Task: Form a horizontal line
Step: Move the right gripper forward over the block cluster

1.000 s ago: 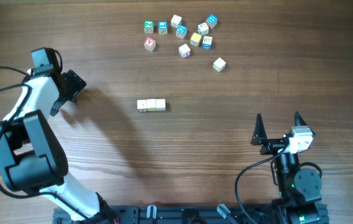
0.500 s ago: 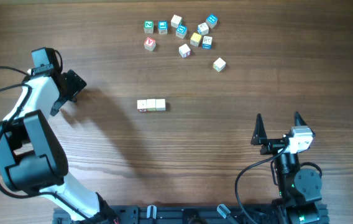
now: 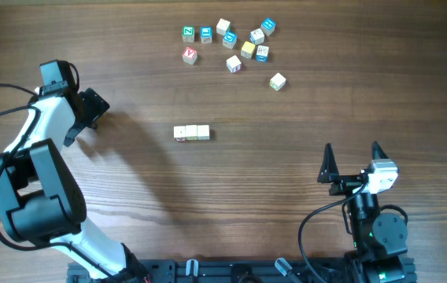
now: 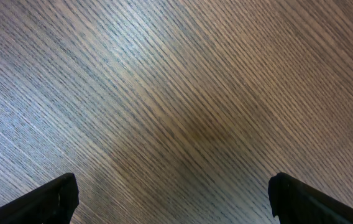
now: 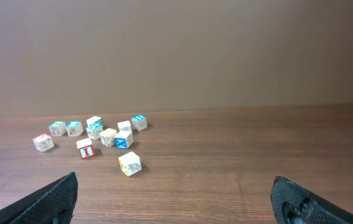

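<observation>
The row of three cream cubes (image 3: 191, 133) lies flat near the middle of the wooden table (image 3: 302, 134). Its cubes touch side by side. A bunch of loose colored cubes (image 3: 231, 39) sits at the far end of the table, well apart from the row. A lone cube (image 3: 278, 81) sits just beside that bunch. The left gripper (image 3: 90, 112) is off at the left side, its fingers spread wide and holding nothing. The right gripper (image 3: 352, 163) is at the near right, spread wide too.
</observation>
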